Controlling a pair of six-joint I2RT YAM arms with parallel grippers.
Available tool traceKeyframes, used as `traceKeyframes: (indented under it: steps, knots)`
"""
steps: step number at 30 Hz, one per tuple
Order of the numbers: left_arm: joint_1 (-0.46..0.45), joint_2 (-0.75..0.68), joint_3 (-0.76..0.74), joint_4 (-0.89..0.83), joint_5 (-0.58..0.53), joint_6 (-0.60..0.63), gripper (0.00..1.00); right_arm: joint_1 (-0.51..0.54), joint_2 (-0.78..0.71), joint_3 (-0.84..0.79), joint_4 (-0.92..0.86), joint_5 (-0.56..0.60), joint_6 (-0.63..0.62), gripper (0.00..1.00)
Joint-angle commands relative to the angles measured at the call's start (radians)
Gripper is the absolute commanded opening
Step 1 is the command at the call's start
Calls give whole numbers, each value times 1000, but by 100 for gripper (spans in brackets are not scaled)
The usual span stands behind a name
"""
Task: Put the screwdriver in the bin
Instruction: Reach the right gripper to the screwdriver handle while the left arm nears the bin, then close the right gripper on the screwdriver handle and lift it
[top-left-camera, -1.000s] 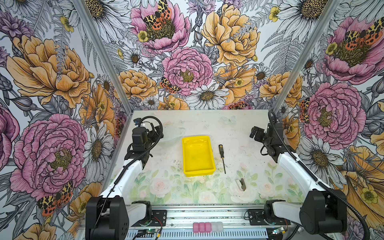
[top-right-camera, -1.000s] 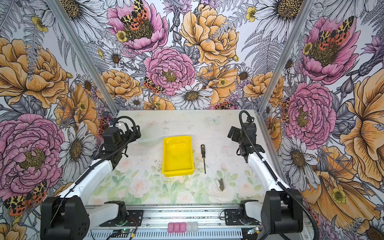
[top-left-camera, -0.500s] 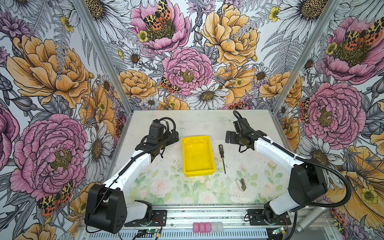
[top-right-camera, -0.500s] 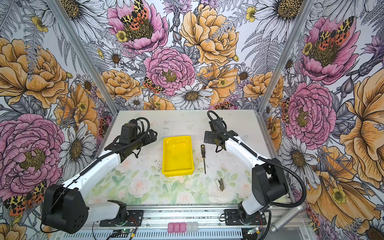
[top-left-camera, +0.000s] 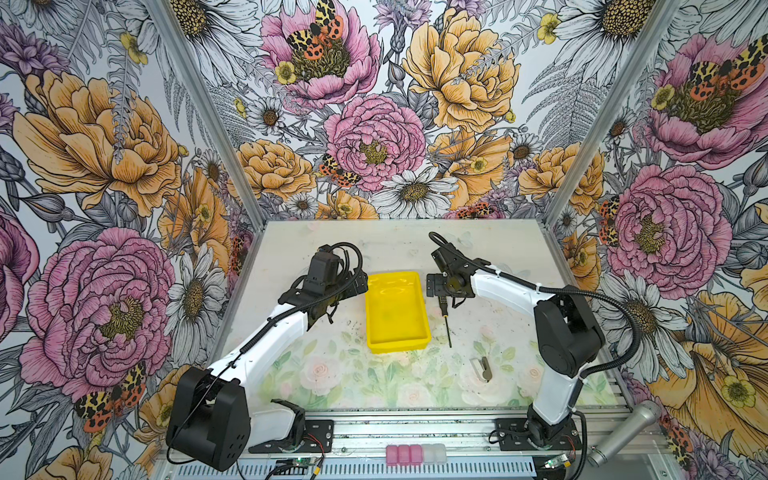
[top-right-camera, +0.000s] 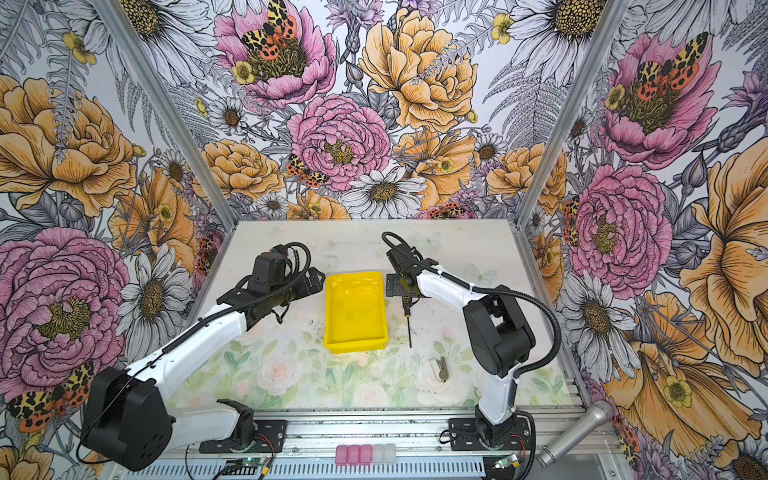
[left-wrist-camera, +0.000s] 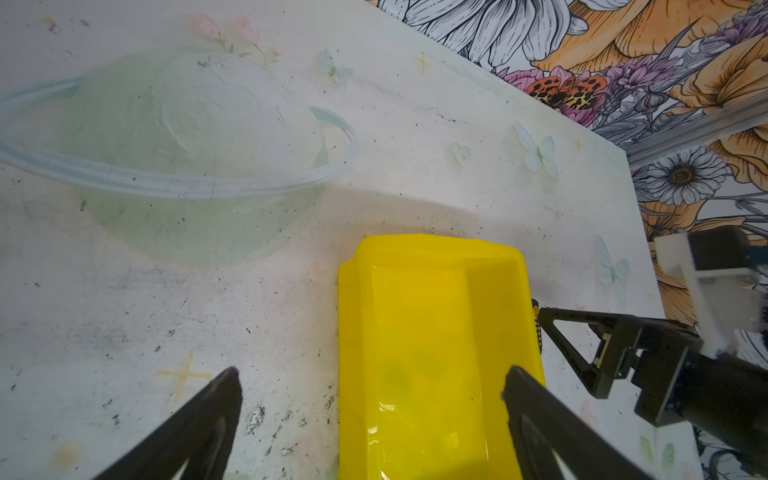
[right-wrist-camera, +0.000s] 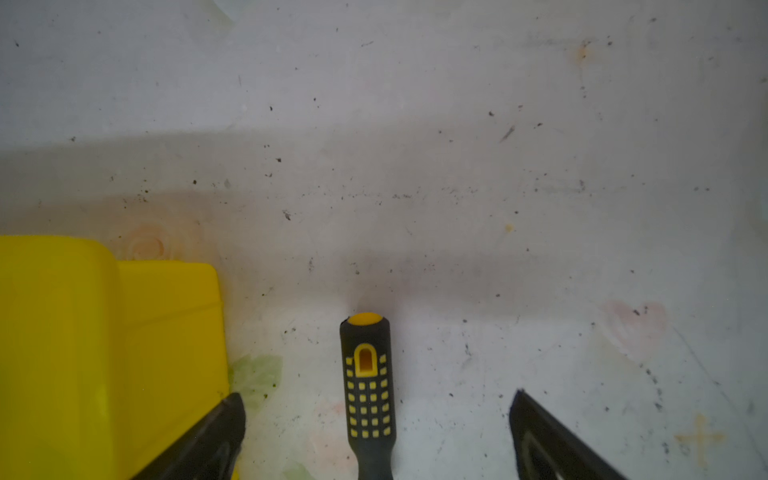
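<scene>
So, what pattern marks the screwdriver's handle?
Screwdriver handle: black with yellow squares; clearest in right wrist view.

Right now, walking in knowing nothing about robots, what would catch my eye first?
First the loud floral walls all around, then the bright yellow bin, empty, in the middle of the table. Beside the bin lies a black-and-yellow screwdriver, with the right end effector open and poised astride its handle.
</scene>
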Motion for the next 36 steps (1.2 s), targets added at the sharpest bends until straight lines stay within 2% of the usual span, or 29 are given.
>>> traceKeyframes:
  steps: [1, 14, 17, 24, 36]
  knots:
    - [-8, -35, -29, -8, -3, -15, 99, 0, 37, 35, -11, 10, 0, 100]
    - [-15, -46, -43, -8, -14, -11, 99, -3, 115, 35, -2, -15, -15, 97]
    - [-17, -48, -44, -9, -14, -1, 99, -7, 127, 35, 1, -23, -26, 86]
    - [-24, -77, -56, -10, -28, 8, 99, -12, 148, 31, 1, -28, -26, 48]
    - [-28, -97, -63, -20, -40, 19, 99, -12, 150, 8, 1, -10, -23, 26]
